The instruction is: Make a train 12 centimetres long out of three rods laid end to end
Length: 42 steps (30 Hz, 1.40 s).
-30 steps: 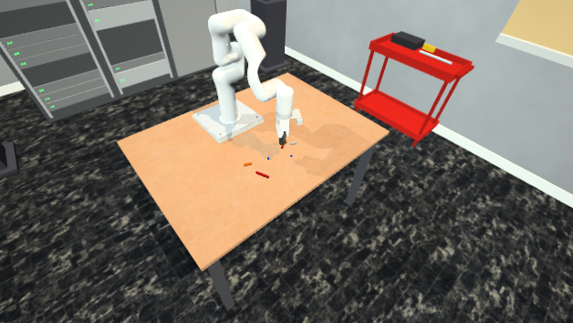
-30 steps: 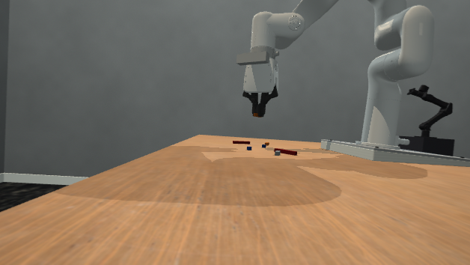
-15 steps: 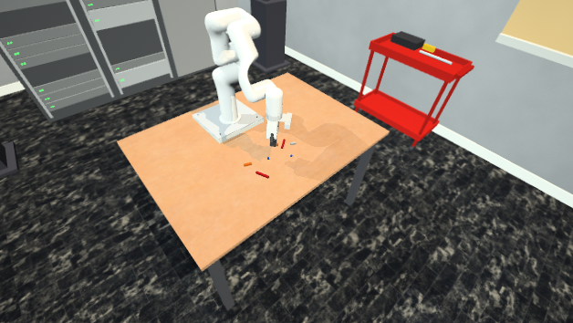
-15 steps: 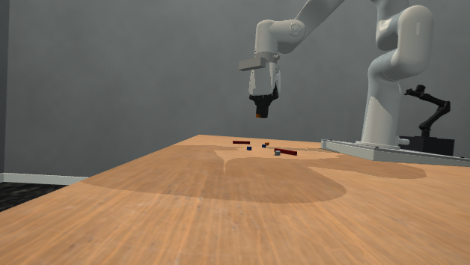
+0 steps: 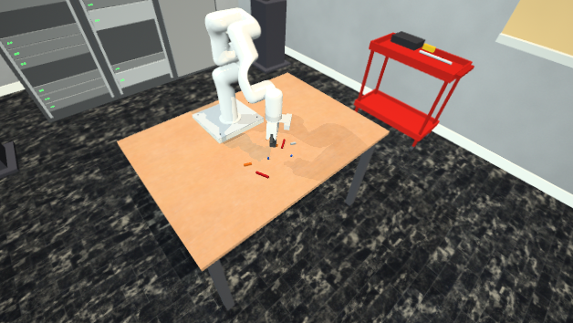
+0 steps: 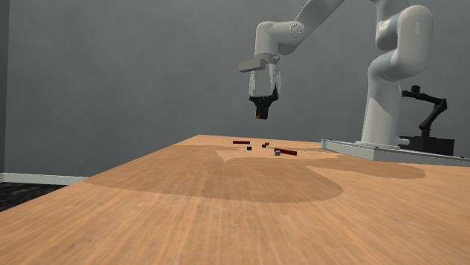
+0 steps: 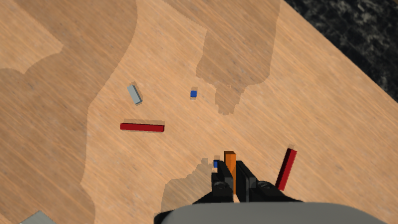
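Observation:
My gripper [image 5: 272, 142] [image 6: 262, 113] [image 7: 228, 174] is shut on an orange rod [image 6: 258, 117] [image 7: 230, 161] and holds it well above the table. Below lie two red rods, one [image 5: 283, 143] [image 6: 287, 151] [image 7: 286, 169] close by the gripper and one [image 5: 262, 174] [image 6: 241, 142] [image 7: 142, 127] farther out. A grey rod [image 5: 293, 143] [image 6: 277, 153] [image 7: 134, 94] lies apart from them. Two small blue rods lie loose: one [image 5: 268, 158] [image 7: 216, 163] shows just left of the fingers in the wrist view, the other [image 5: 291, 155] [image 7: 193, 93] farther off. A second orange rod [image 5: 247, 164] [image 6: 266, 144] lies on its own.
The arm's grey base plate [image 5: 228, 123] [image 6: 389, 153] sits at the table's back. A red cart [image 5: 412, 78] stands off the table's right side. The table edge [image 7: 340, 55] runs diagonally at the upper right of the wrist view.

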### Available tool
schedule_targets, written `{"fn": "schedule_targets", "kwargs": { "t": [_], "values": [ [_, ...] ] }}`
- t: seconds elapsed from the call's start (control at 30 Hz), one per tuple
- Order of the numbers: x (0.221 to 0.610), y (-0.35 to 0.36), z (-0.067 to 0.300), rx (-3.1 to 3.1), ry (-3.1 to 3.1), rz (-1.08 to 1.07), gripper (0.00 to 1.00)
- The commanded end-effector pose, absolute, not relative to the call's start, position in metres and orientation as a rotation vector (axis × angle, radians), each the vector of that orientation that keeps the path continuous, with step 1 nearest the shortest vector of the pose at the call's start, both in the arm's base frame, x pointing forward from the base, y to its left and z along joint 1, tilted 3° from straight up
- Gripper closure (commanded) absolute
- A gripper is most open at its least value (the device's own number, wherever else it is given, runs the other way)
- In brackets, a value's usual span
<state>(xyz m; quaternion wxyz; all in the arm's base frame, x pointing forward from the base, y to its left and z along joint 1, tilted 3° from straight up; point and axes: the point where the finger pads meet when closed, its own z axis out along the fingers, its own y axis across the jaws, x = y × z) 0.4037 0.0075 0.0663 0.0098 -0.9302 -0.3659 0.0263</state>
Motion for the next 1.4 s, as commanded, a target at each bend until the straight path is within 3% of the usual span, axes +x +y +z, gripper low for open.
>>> {"fn": "schedule_targets", "kwargs": {
  "t": [0.0, 0.67, 1.37],
  "values": [
    [0.404, 0.007, 0.057, -2.906, -1.142, 0.077, 0.96],
    [0.402, 0.007, -0.011, -2.906, -1.142, 0.077, 0.96],
    [0.402, 0.007, -0.016, -2.906, -1.142, 0.077, 0.96]
  ]
}}
